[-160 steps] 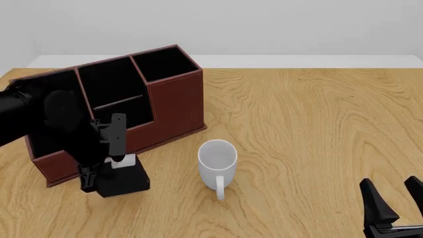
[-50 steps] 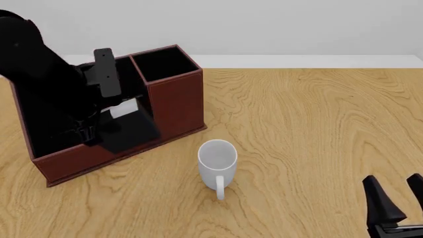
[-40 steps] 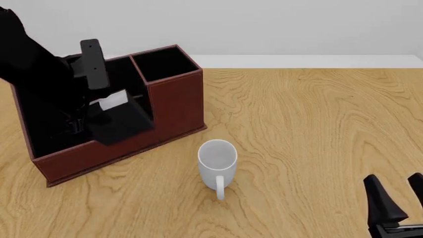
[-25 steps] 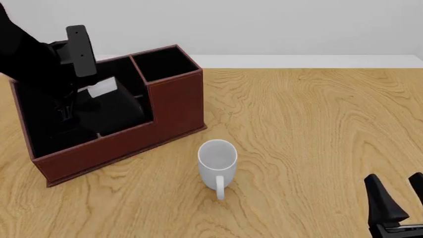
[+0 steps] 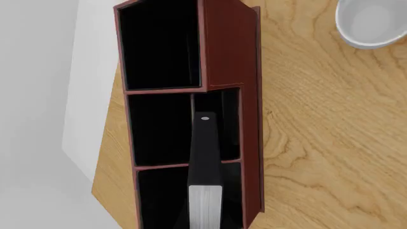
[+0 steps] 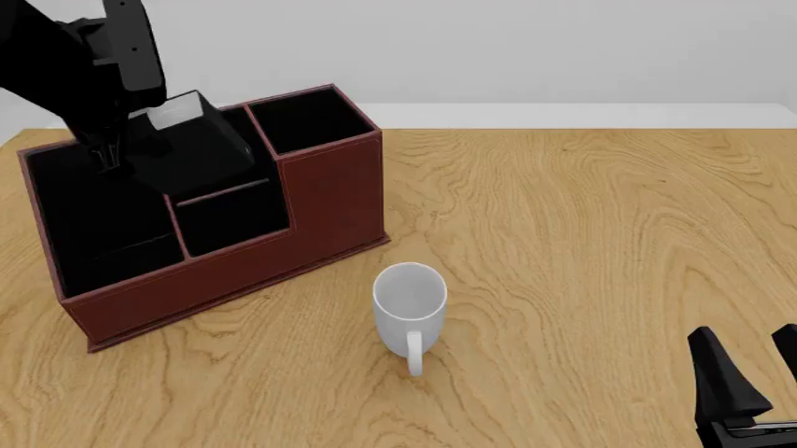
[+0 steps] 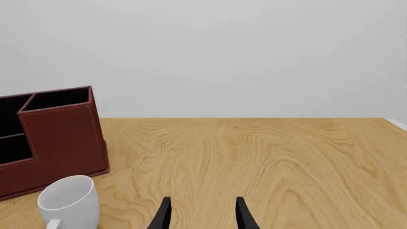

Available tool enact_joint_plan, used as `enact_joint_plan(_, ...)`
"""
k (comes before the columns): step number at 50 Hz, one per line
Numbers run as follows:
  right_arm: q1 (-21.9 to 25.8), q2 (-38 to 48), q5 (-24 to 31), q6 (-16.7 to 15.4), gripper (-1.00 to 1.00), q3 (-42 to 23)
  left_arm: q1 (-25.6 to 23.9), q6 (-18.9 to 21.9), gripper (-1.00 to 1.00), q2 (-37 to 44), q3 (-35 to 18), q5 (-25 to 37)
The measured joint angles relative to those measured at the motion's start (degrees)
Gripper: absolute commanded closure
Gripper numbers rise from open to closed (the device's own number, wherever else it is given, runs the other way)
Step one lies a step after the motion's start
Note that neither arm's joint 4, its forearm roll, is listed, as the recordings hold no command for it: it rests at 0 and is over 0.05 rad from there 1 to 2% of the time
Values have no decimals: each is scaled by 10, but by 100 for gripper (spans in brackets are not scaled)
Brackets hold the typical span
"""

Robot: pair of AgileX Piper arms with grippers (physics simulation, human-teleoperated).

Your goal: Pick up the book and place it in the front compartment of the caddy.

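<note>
our left fingers [image 6: 118, 140] pinch the book [image 6: 193, 149] high over the caddy [image 6: 330, 201] to clear its walls; our right gripper [image 7: 202, 214] idles, fingers apart.

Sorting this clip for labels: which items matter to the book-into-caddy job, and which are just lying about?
In the job: book, held by left gripper above caddy.
Lying about: white mug; right gripper idle, open; table.
</note>
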Motion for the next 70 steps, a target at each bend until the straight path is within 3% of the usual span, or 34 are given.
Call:
enact_joint_plan(14, -3, 0, -2, -4, -100, 4, 12, 1, 100, 48, -49, 0)
enact_joint_plan(33, -5, 6, -5, -11, -100, 11, 44, 15, 100, 95, -63, 0)
enact_joint_plan(55, -9, 25, -10, -21, -100, 12, 35, 10, 100, 170, -128, 0)
enact_joint_plan(70, -14, 70, -44, -26, -100, 12, 42, 14, 100, 230, -167, 0)
